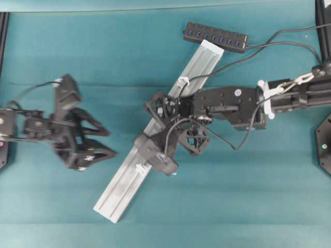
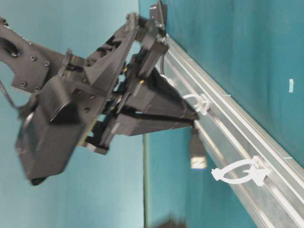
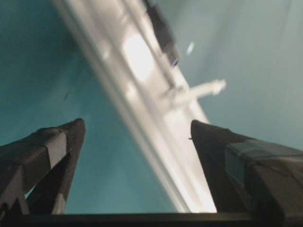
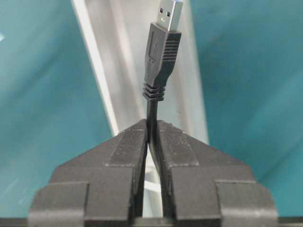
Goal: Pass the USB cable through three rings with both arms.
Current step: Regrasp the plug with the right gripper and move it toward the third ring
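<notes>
The silver rail (image 1: 204, 59) lies slanted across the table. My right gripper (image 1: 156, 147) reaches over it and is shut on the USB cable (image 4: 152, 111) just behind the plug (image 4: 162, 47), which points along the rail. In the table-level view the plug (image 2: 197, 152) hangs between two white rings (image 2: 199, 102) (image 2: 240, 173). Overhead, the cable (image 1: 227, 65) runs from the black hub (image 1: 215, 36) through the upper ring (image 1: 182, 81); a lower ring (image 1: 140, 168) shows past the gripper. The third ring is hidden. My left gripper (image 1: 98, 142) is open and empty, left of the rail (image 3: 142, 56).
The teal table surface (image 1: 248, 196) surrounds the rail. Black frame posts stand at the table's left edge (image 1: 3, 31) and at its right edge (image 1: 323, 20). The right arm's own wiring (image 1: 243, 134) loops beside its wrist.
</notes>
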Tool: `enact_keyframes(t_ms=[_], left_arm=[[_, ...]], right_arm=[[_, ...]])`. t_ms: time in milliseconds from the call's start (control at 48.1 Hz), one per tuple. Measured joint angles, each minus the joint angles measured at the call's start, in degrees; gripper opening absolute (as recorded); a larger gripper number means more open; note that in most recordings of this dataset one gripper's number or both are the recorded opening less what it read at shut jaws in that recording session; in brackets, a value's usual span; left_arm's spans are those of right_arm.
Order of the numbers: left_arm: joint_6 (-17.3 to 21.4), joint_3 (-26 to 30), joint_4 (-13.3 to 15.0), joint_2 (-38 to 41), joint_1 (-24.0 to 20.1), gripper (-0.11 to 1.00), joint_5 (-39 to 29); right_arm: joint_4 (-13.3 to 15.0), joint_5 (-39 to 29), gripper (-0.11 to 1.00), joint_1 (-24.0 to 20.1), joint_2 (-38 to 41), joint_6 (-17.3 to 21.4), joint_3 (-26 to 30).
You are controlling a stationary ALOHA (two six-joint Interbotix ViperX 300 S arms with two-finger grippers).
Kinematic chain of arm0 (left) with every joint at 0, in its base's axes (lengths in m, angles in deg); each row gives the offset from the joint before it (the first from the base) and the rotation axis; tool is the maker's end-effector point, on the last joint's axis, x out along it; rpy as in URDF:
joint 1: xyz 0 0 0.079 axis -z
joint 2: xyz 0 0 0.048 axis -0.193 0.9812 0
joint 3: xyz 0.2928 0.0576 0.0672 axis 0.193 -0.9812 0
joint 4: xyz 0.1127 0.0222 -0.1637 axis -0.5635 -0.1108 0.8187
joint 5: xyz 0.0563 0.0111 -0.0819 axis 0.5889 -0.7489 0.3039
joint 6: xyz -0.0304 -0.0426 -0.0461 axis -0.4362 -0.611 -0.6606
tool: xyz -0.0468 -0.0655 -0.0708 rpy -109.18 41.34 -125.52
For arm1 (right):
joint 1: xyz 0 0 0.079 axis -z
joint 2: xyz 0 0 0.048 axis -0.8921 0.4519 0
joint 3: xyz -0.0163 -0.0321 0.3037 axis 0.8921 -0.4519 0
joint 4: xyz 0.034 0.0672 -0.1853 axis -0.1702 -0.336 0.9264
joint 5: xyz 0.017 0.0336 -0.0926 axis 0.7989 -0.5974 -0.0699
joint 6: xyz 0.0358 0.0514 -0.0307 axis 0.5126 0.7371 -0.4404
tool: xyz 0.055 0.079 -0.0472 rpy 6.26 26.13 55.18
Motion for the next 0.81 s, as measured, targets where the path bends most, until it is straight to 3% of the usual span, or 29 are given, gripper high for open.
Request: enact_keyframes(t_ms=[145, 374, 810], left_arm=[[0.2, -1.5, 0.2, -6.9, 0.2, 0.96, -5.9], [0.4, -2.7, 0.2, -15.0, 0.3, 0.96, -10.8], [0.2, -2.8, 0.2, -20.6, 0.4, 0.96, -12.0]], right_arm=[[0.0, -0.1, 0.09, -0.5, 0.3, -2.6, 0.0], [0.0, -0.1, 0.09, -1.3, 0.8, -3.1, 0.0], [0.1, 0.2, 0.09, -2.6, 2.5, -3.1, 1.8]])
